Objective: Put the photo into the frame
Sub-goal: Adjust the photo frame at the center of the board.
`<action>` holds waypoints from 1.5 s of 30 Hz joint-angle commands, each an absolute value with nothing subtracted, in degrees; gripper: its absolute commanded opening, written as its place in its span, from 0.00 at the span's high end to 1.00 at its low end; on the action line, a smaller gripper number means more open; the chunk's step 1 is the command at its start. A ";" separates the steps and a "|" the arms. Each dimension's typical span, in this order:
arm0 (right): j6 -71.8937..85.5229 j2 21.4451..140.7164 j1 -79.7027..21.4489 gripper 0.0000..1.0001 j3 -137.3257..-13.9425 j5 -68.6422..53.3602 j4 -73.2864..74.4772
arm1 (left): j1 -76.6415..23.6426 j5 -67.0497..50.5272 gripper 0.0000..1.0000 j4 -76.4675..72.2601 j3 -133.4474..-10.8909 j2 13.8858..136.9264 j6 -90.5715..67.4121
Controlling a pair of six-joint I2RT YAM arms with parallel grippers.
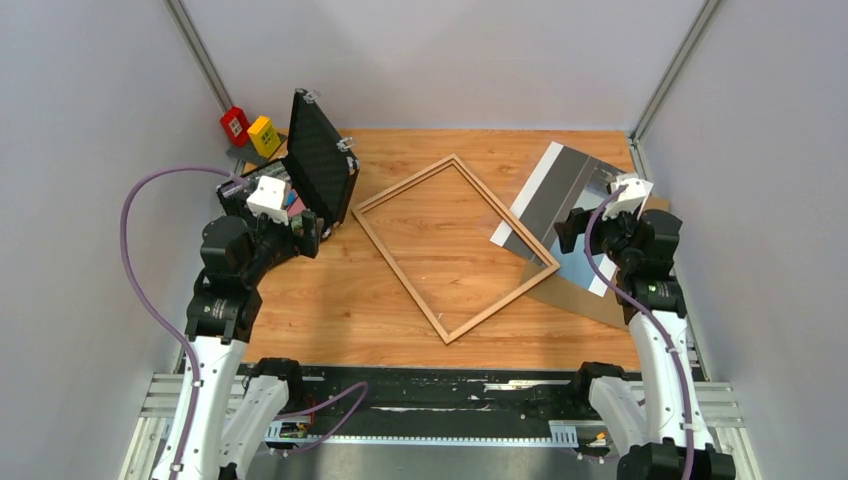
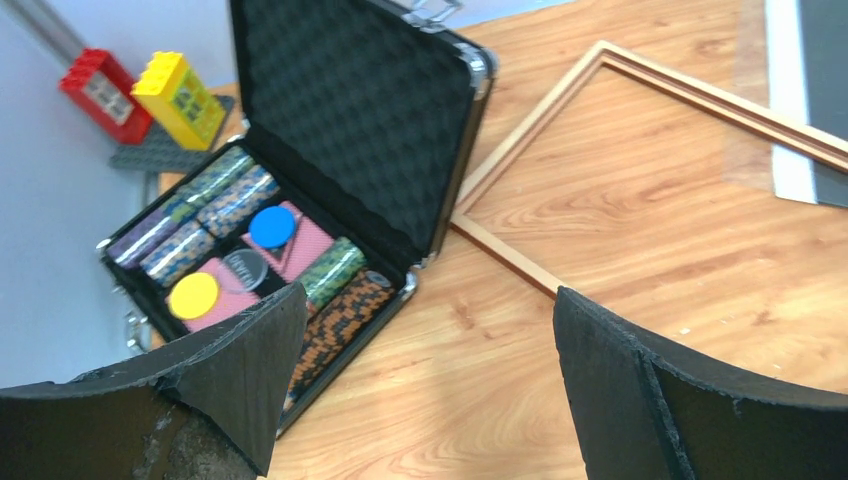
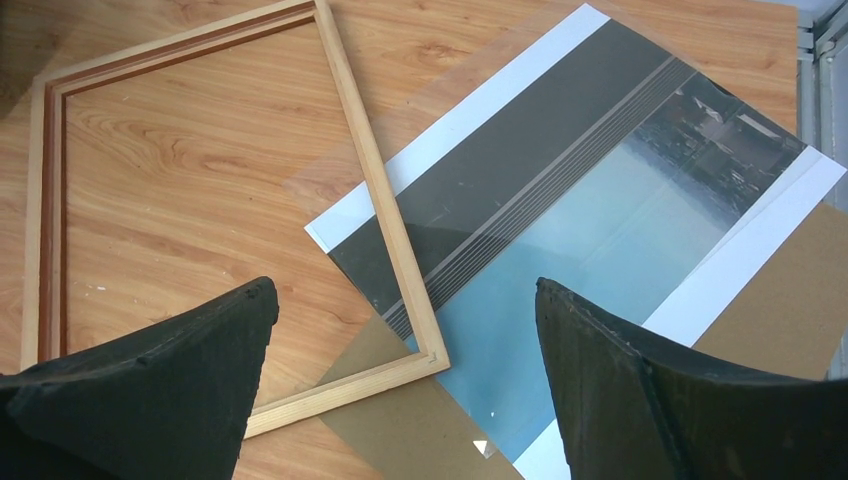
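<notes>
The frame [image 1: 401, 275] lies flat and turned like a diamond in the middle of the table, pale wood side up. Its right corner [image 3: 430, 355] rests on the photo [image 1: 560, 190] and on the brown backing board [image 1: 585, 300]. The photo [image 3: 560, 200] lies face up on the board, with its dark grey band, blue sky and white margins showing. A clear sheet seems to lie over its left part. My right gripper [image 1: 572, 232] is open and empty above the frame's right corner [image 3: 405, 300]. My left gripper [image 1: 305, 235] is open and empty [image 2: 428, 330] over bare table beside the frame's left rail [image 2: 530, 130].
An open black case [image 1: 320, 170] of poker chips stands at the back left, close to my left gripper [image 2: 360, 110]. Red [image 1: 235, 125] and yellow [image 1: 264, 135] toy bricks sit behind it. Grey walls close in the table on three sides.
</notes>
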State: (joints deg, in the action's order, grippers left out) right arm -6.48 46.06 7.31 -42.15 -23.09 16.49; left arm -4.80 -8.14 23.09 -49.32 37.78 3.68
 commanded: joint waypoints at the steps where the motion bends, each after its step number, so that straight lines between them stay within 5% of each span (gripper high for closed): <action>1: -6.71 49.07 7.38 0.00 -43.60 -24.67 15.56 | -4.86 -17.12 0.00 22.59 -50.14 39.94 0.73; 15: -11.25 76.47 -0.59 0.08 -53.33 -17.13 13.13 | -15.87 -16.20 0.00 25.34 -55.60 61.07 -4.62; 28: -16.19 102.88 -8.94 0.32 -68.11 -12.63 12.48 | -16.06 -12.08 0.00 22.12 -51.38 51.81 -0.37; 40: -11.46 111.57 -12.38 0.62 -74.37 -7.93 14.49 | -16.03 -10.90 0.00 21.81 -51.08 50.77 1.41; 45: -6.83 111.72 -12.18 0.85 -76.42 -7.57 16.68 | -16.01 -10.72 0.00 21.80 -51.00 50.37 1.94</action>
